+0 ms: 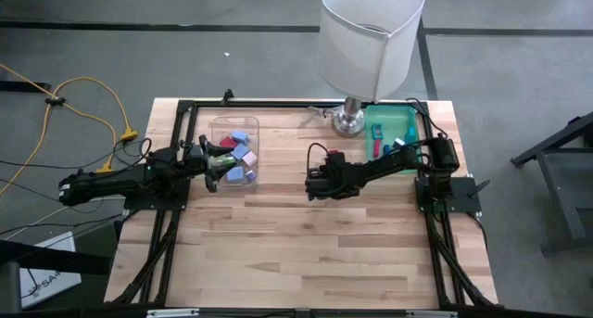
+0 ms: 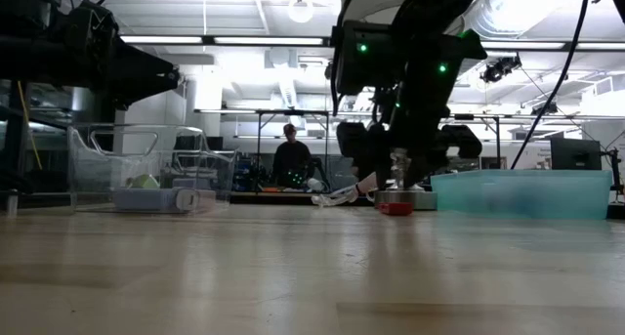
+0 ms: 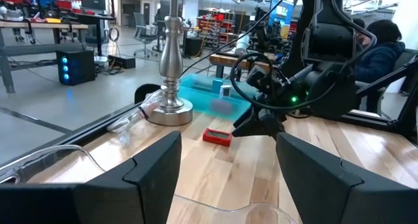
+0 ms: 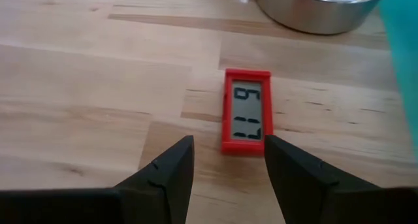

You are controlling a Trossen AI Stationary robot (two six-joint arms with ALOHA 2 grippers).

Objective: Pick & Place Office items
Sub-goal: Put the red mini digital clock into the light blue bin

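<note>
On the worktop (image 1: 306, 253) a lamp (image 1: 369, 40) stands beside a teal tray (image 1: 397, 125); a clear bin (image 1: 233, 151) holds coloured pieces, hard to tell apart. The left gripper (image 1: 215, 165) hangs open over the bin. The right gripper (image 4: 225, 160) hovers open, empty, just above a red clock (image 4: 247, 119), whose long axis points toward the lamp base (image 4: 313, 8).

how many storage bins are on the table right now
2: a clear bin on the table's left side under the left end effector, holding small pieces, and a teal bin at the back right beside the lamp.
</note>
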